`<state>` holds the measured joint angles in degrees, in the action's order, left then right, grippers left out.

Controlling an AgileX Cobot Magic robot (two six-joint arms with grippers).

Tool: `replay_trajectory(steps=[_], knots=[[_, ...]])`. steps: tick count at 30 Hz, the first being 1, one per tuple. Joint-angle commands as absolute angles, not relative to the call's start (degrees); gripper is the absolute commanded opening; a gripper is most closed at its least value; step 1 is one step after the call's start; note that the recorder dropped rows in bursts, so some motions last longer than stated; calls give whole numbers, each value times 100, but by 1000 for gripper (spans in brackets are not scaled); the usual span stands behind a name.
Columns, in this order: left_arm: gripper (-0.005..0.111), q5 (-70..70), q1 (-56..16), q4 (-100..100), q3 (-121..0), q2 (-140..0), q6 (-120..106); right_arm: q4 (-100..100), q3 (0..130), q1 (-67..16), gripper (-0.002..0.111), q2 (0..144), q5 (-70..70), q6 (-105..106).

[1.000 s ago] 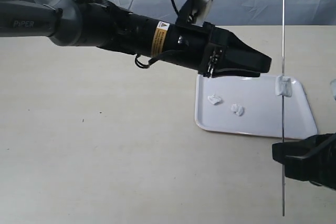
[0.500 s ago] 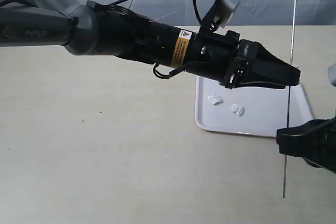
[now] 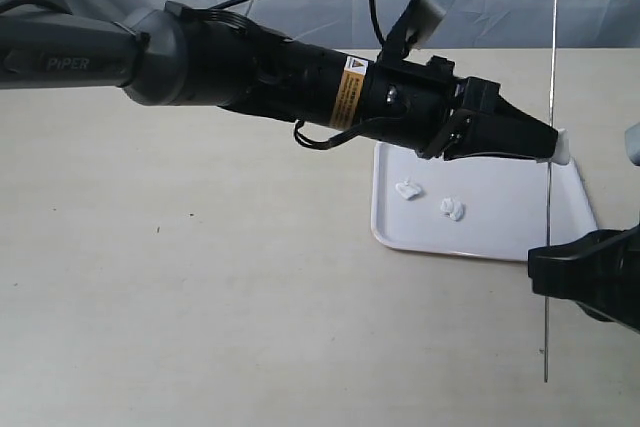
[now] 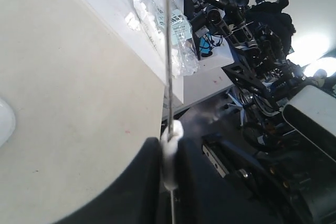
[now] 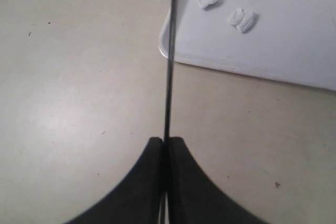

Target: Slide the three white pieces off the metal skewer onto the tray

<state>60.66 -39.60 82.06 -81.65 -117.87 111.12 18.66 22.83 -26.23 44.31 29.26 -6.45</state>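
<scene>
Shows the left pincer [image 3: 548, 144] reaching in from the left above the tray, narrowed almost to closing, with its dark fingers [image 4: 139, 198] pressed on either side of the third white piece [image 4: 170, 148] — a small soft lump threaded on the metal skewer [image 3: 551, 67]. Shows the right pincer [image 3: 546, 269] low at the right edge of the exterior view, clamped tight on the same skewer below the lump, with nothing between its black fingers [image 5: 142, 192] but the thin rod. Places the skewer close to vertical in the exterior view, long axis running up and down: upper end high against the pale backdrop, lower end poking out beneath the right pincer, beyond the tray's near right corner. Cannot tell whether that lower end touches the worktop [image 3: 200, 297]. Puts the pinched lump around the rod's middle stretch, in line with the right-hand rim of the tray [image 3: 500, 222]. Finds the first white piece [image 3: 407, 188] and the second white piece [image 3: 452, 209] lying loose on the tray's left half — near each other, not touching, clear of both pincers. Sets the white tray flat on the beige worktop, right of centre.
</scene>
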Motion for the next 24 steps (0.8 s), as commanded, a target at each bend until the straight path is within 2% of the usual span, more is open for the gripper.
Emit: replay_trajectory(steps=[1, 24], knots=[[0, 5987, -4013, 8097, -8148, -11734, 10955, 1978, 2317, -2631, -1, 4433, 2937, -525], [0, 6024, -3732, 7241, -8398, -11734, 10564, 2142, 2317, -2643, -1, 4433, 3460, -310]])
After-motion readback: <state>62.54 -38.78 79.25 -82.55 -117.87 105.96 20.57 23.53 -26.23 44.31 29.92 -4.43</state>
